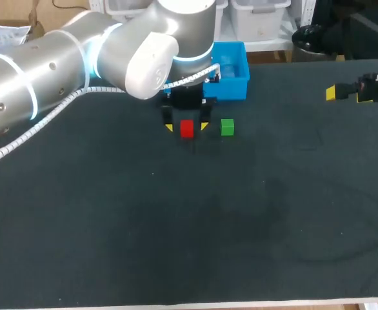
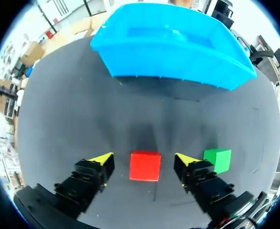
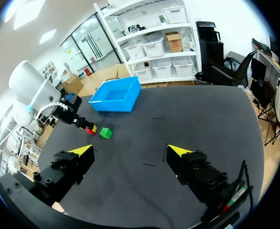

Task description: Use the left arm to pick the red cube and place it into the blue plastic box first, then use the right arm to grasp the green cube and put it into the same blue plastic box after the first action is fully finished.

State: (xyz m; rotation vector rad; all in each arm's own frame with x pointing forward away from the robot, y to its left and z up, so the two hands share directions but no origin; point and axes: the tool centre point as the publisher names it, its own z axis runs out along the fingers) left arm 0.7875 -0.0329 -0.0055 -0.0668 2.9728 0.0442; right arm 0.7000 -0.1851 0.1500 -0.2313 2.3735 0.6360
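The left arm (image 1: 53, 61) is brought in from the left side and stretched toward the far middle, with its wrist turned downward. The left end effector (image 2: 144, 161) is held low, its two yellow-tipped fingers (image 2: 102, 158) spread apart and holding nothing. Little of the right arm (image 1: 377, 87) is seen, at the far right edge. The right end effector (image 3: 130, 152) is pointed inward there, with its tips parted wide

Red cube (image 2: 145, 165) has a gap on each side to the left gripper's (image 2: 144, 159) spread fingers. Green cube (image 2: 218, 160) sits just beside red cube, just outside one finger, so it's tight there. Bare table (image 2: 82, 119) runs from red cube to blue box (image 2: 178, 62). Right gripper (image 3: 130, 150) is well apart from red cube.
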